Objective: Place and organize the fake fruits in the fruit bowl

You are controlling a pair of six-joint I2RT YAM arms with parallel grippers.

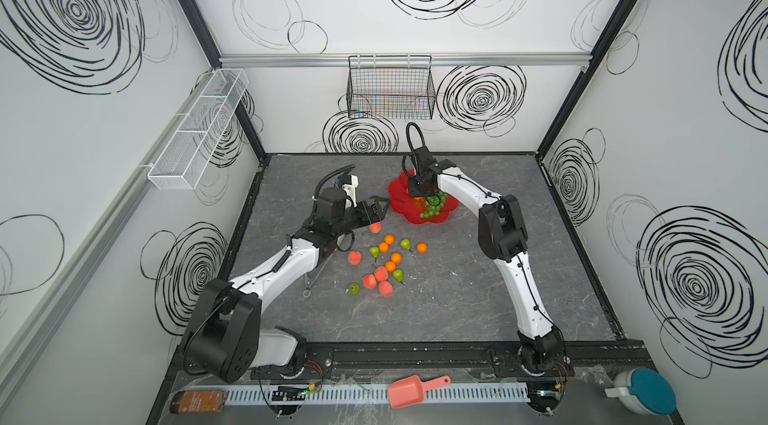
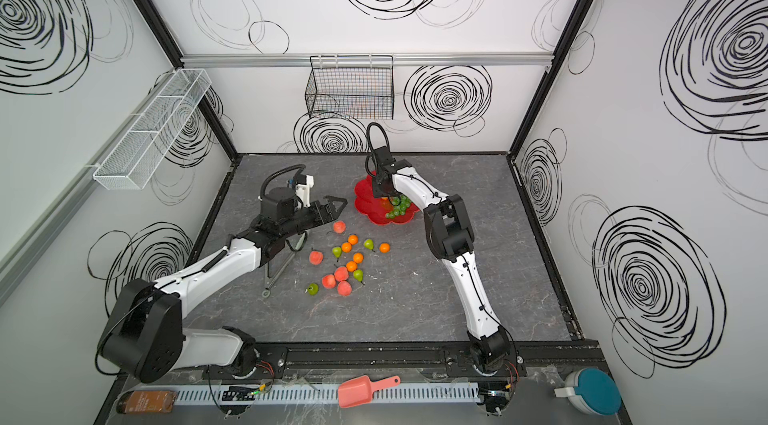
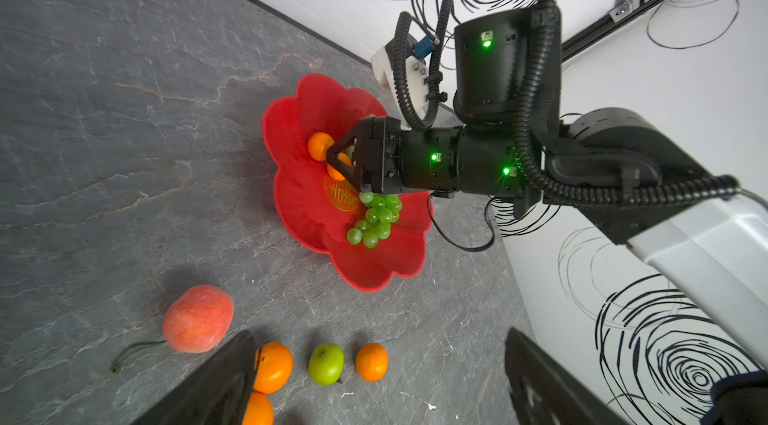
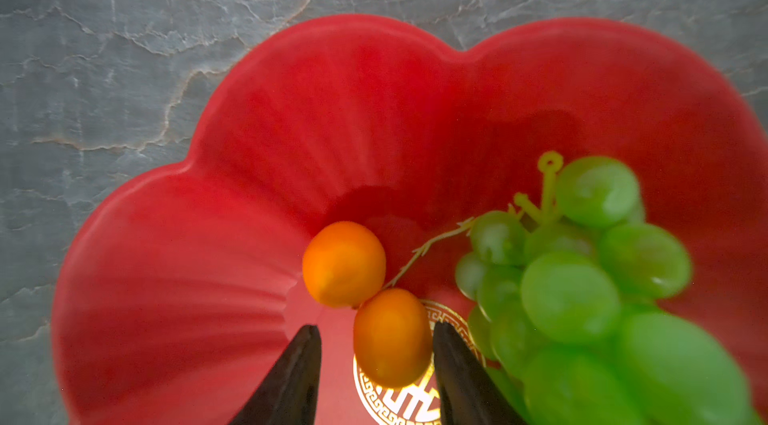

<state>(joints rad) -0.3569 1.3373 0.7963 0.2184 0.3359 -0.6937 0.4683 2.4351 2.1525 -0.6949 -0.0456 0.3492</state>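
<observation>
The red flower-shaped plastic bowl (image 4: 249, 153) is glossy and smooth, its petals faintly ribbed. The bunch of green plastic grapes (image 4: 569, 298) looks translucent and shiny; the round orange plastic balls (image 4: 344, 263) carry a duller sheen (soft, even). The grey marbled tabletop (image 4: 124, 28) is matt. At twelve o'clock, the black wire basket (image 1: 390, 88) is thin metal.

Gold emblem (image 3: 341, 194) at fruit bowl (image 3: 316, 103) centre, character illegible, bottle label (image 1: 199, 402) unreadable

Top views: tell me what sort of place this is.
Probably a robot lab test cell, not a home: patterned panel walls in metal framing, two arms bolted to a front rail, and plastic fruits scattered near a red fruit bowl.
</observation>
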